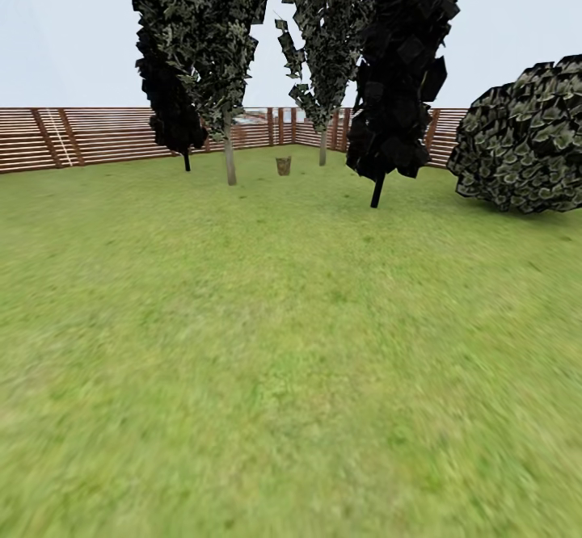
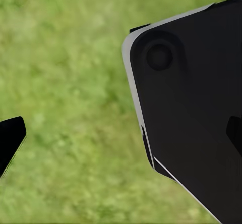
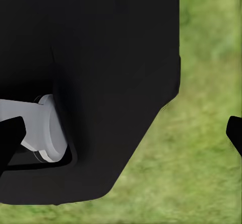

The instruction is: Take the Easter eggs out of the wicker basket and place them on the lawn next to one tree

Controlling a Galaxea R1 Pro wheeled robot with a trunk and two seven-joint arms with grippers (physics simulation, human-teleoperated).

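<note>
Far ahead in the head view, the small brown wicker basket (image 1: 283,166) stands on the lawn (image 1: 275,336). It sits between two trees with pale grey trunks, one to its left (image 1: 229,158) and one to its right (image 1: 322,149). The Easter eggs are hidden at this distance. In the left wrist view my left gripper (image 2: 121,135) is open over grass, beside a black panel of my own body (image 2: 196,118). In the right wrist view my right gripper (image 3: 121,135) is open too, with nothing between its fingertips (image 3: 10,139).
A black-trunked tree (image 1: 377,187) with near-black foliage stands right of the basket, and another dark one (image 1: 187,158) at the left. A round dark bush (image 1: 525,138) sits at the far right. A brown slat fence (image 1: 97,138) closes the garden behind. Wide grass lies between me and the basket.
</note>
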